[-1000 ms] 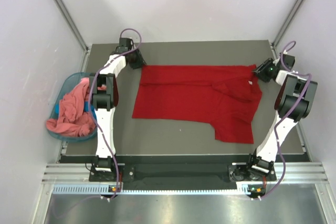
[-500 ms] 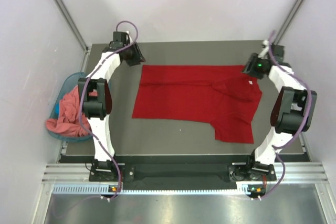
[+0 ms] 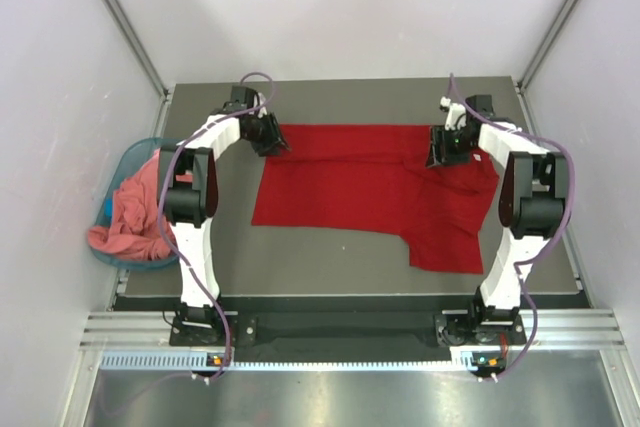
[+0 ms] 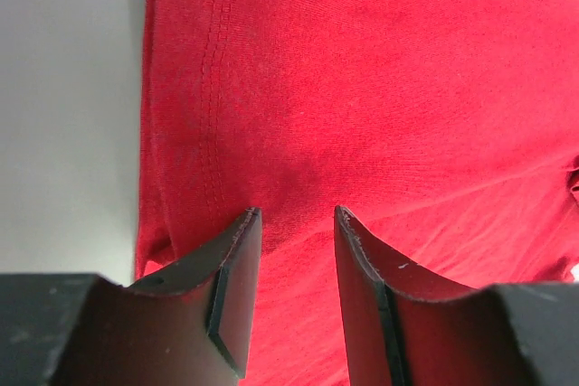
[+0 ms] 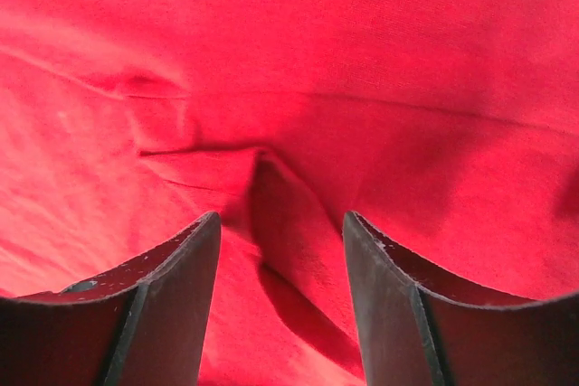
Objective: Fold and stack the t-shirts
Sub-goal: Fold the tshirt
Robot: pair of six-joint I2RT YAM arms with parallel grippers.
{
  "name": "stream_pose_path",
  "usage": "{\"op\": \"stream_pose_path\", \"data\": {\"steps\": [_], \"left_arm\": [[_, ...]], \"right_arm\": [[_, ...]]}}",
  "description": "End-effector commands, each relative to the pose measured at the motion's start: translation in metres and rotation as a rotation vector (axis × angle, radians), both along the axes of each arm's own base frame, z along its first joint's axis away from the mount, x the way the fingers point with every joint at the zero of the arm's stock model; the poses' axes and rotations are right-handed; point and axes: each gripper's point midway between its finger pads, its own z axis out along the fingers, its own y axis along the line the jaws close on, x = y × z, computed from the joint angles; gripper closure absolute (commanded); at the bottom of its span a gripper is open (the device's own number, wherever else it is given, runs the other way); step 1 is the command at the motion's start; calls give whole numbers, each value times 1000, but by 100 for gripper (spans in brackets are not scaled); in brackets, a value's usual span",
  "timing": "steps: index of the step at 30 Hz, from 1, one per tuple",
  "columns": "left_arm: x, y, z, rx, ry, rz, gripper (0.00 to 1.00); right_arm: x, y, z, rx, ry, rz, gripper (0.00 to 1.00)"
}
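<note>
Red shirt (image 3: 370, 182): lies with its far side folded over in a strip on the table (image 3: 330, 267), its long side across it. One part reaches toward the near edge at the right.
Pink shirt (image 3: 135, 212): bunched in the basket (image 3: 118, 165) off the table's left side, spilling over the rim.
Left gripper (image 4: 294, 214): at the red shirt's far left corner, beside the stitched hem. Fingers are spread, cloth shows in the gap, nothing is pinched.
Right gripper (image 5: 280, 219): over the shirt's far right part. A raised crease runs between the spread fingers, nothing pinched.
Contact: both sets of tips seem to be on or just above the cloth; cannot tell which.
</note>
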Motion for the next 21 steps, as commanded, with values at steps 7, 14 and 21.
{"op": "stream_pose_path", "data": {"steps": [7,14,21], "left_arm": [[-2,0,28,-17,-42,3,57],[-15,-9,42,72,-82,-8,57],[-36,-54,67,62,-145,-78,56]], "right_arm": [[-3,50,14,-19,-75,183,54],[-62,57,22,-28,-3,189,73],[-75,61,65,29,-76,111,73]]}}
